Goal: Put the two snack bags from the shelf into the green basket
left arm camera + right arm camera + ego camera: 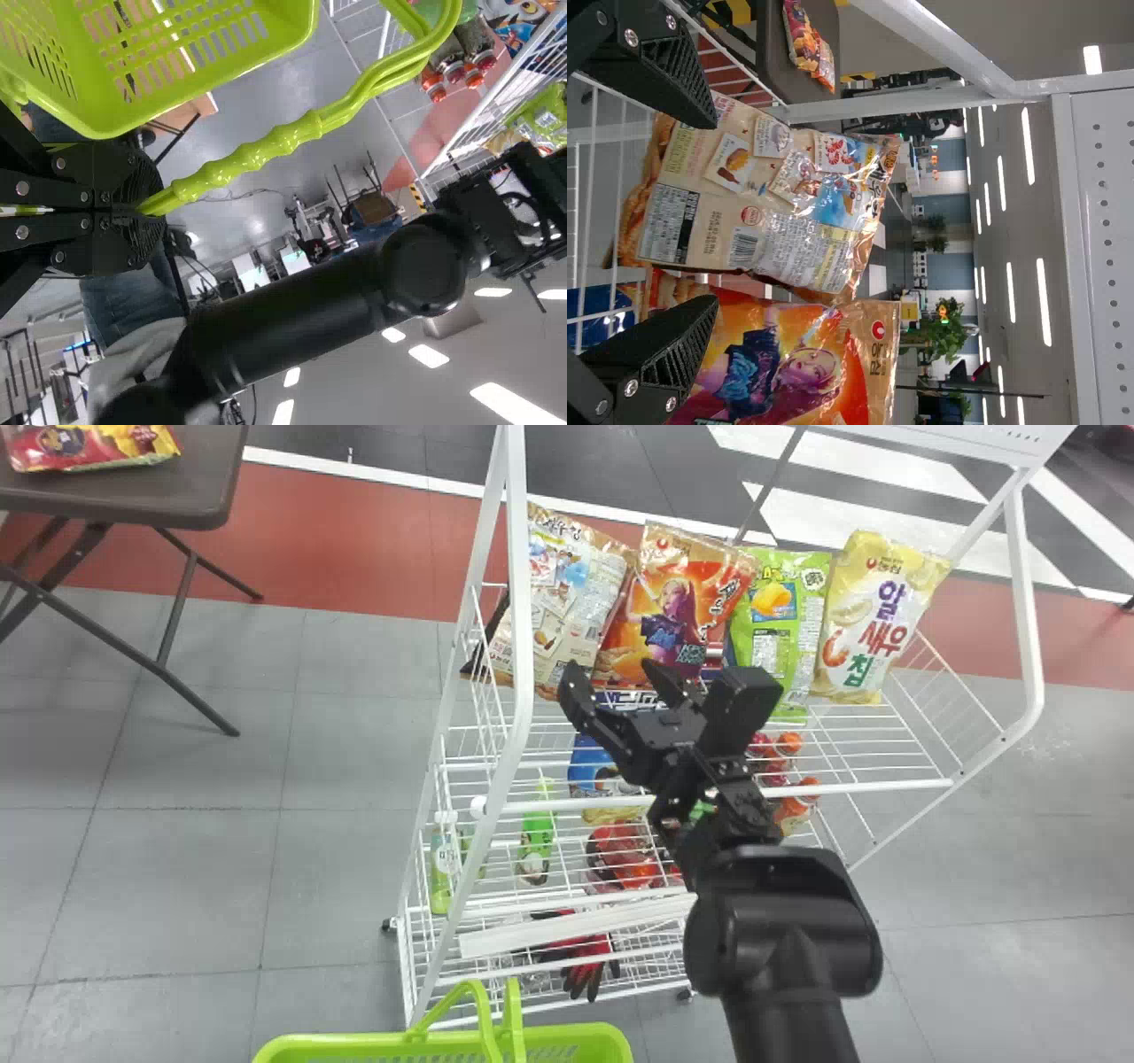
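Four snack bags are standing side by side on the white wire shelf [886, 786]: a beige bag [567, 602] showing a barcode and fine print, an orange bag [678, 615] picturing a figure, a green bag [780, 615] with a printed panel, and a cream bag [873, 620] bearing big Korean lettering. The right tool [617, 677] is facing the beige bag, spread wide. The left tool [146, 208] is clamping the handle [257, 155] of the green basket [332, 1047]. A red-and-yellow snack packet [89, 447] is lying on the tabletop [199, 491].
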{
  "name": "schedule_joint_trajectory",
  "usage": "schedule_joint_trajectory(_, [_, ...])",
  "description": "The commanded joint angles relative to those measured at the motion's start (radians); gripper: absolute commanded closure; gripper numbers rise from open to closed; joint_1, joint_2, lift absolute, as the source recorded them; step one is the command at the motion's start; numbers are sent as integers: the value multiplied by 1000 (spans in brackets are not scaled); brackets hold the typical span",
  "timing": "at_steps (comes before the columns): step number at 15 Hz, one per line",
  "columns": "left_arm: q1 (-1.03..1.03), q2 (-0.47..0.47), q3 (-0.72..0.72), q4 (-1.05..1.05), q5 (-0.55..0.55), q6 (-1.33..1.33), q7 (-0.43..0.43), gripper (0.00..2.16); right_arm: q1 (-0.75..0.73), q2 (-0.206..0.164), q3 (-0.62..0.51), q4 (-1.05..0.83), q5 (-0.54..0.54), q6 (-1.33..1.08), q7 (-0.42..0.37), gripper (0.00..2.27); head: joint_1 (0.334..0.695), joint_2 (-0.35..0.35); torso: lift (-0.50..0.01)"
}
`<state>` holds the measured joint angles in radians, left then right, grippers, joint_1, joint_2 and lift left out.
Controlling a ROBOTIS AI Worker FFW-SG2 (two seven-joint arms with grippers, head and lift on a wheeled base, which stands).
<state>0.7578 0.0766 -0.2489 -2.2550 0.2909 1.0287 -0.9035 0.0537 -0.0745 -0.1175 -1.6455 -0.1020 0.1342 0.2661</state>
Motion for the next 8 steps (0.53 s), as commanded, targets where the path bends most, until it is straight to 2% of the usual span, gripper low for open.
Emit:
schedule_joint_trajectory(1, [1, 0, 6, 0, 1, -5, -2, 2111, -72, -1, 15, 81, 10, -24, -2, 120, 695, -350, -1])
schedule_joint_trajectory(8, [3, -1, 16, 3, 5, -2, -12, 2111, -221, -1, 67, 282, 48, -89, -18, 120, 695, -350, -1])
